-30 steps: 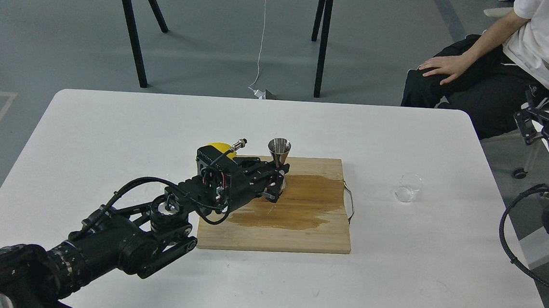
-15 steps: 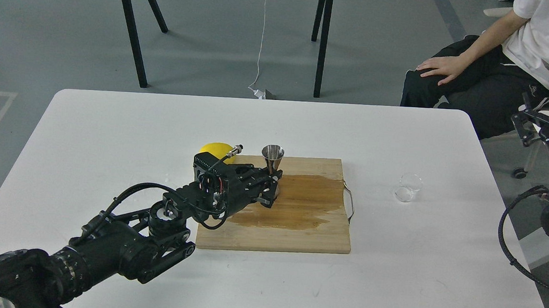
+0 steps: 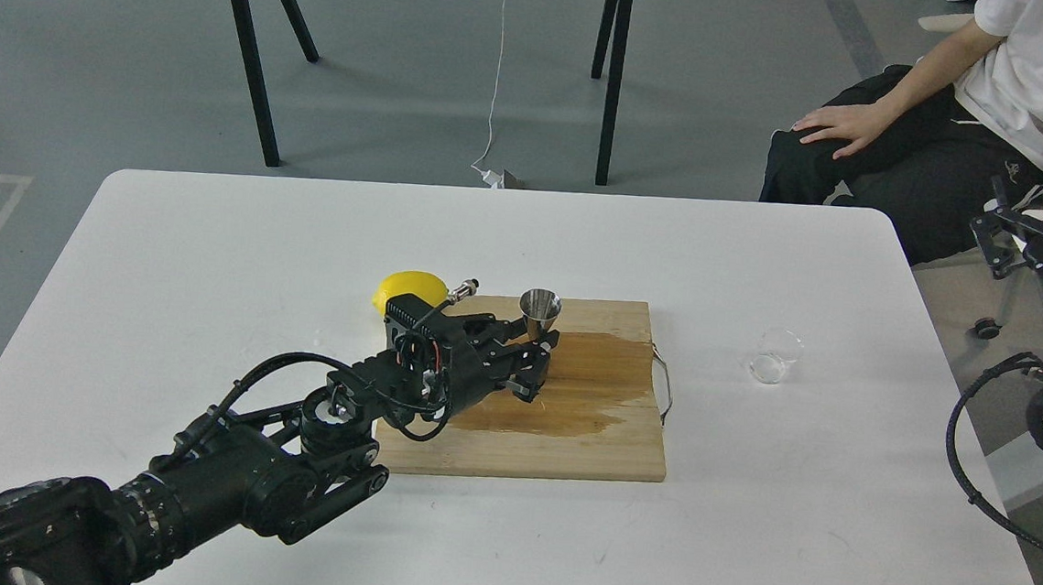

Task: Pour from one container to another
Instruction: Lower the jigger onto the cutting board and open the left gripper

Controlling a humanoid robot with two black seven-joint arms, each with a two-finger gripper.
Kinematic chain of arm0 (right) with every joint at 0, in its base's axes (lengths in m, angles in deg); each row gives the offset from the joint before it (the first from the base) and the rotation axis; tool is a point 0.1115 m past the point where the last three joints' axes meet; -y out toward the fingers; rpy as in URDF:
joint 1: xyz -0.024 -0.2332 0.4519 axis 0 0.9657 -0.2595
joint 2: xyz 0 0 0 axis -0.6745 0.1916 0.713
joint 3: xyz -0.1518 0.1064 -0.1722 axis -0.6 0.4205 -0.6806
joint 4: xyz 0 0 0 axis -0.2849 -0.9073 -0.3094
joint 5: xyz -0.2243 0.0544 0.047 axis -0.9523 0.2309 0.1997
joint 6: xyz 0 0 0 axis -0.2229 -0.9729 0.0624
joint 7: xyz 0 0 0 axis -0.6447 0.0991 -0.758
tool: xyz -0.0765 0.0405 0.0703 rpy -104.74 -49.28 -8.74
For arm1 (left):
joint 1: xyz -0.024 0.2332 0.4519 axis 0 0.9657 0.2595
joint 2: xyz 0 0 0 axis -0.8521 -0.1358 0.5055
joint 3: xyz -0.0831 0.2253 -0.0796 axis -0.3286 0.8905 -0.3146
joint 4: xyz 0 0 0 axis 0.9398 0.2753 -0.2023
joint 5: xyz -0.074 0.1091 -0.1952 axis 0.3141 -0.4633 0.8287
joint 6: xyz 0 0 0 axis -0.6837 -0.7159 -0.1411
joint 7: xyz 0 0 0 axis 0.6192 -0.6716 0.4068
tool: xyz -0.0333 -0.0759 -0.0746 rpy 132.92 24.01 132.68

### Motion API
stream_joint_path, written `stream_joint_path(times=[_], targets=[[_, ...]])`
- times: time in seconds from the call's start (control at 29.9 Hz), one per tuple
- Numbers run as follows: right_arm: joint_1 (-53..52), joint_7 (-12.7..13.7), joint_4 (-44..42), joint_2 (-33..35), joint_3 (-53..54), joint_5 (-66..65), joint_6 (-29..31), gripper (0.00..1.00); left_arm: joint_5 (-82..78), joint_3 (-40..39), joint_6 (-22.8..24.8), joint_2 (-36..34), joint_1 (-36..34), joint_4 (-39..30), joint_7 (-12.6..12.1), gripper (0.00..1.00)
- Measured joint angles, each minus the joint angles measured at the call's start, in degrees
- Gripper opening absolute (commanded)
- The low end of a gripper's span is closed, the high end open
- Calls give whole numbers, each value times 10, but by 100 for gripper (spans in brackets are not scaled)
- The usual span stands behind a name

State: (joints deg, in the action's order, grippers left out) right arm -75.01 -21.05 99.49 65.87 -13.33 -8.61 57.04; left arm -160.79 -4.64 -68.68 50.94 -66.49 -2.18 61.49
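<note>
The steel hourglass jigger stands upright over the back edge of the wooden board. My left gripper is shut on its lower half, which the fingers hide. The small clear glass cup stands alone on the white table, well to the right of the board and untouched. My right arm's end hangs beyond the table's right edge, far from both; its fingers cannot be told apart.
A yellow lemon lies just behind my left wrist, at the board's back left corner. A dark wet stain covers the board's middle. A metal handle sticks out on the board's right side. A seated person is at the far right.
My left gripper, holding the jigger, first shifted slightly left, then moved right and lower toward the board. The lemon shows more now. Cup and right arm stayed nearly still.
</note>
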Motion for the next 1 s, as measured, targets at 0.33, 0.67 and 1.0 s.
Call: stream_joint_path(times=[0.33,0.67,1.0], targets=[[0,0,0,0,0,0,0,100,0,0,0,-1,3,-5,-8,52],[0,0,-1,0,1,0,0,100,0,1,0,-9,14,-22,0,70],[0,0,-1,0,2,0,0,100,0,-2,-2,-49,42,-57,23,76]])
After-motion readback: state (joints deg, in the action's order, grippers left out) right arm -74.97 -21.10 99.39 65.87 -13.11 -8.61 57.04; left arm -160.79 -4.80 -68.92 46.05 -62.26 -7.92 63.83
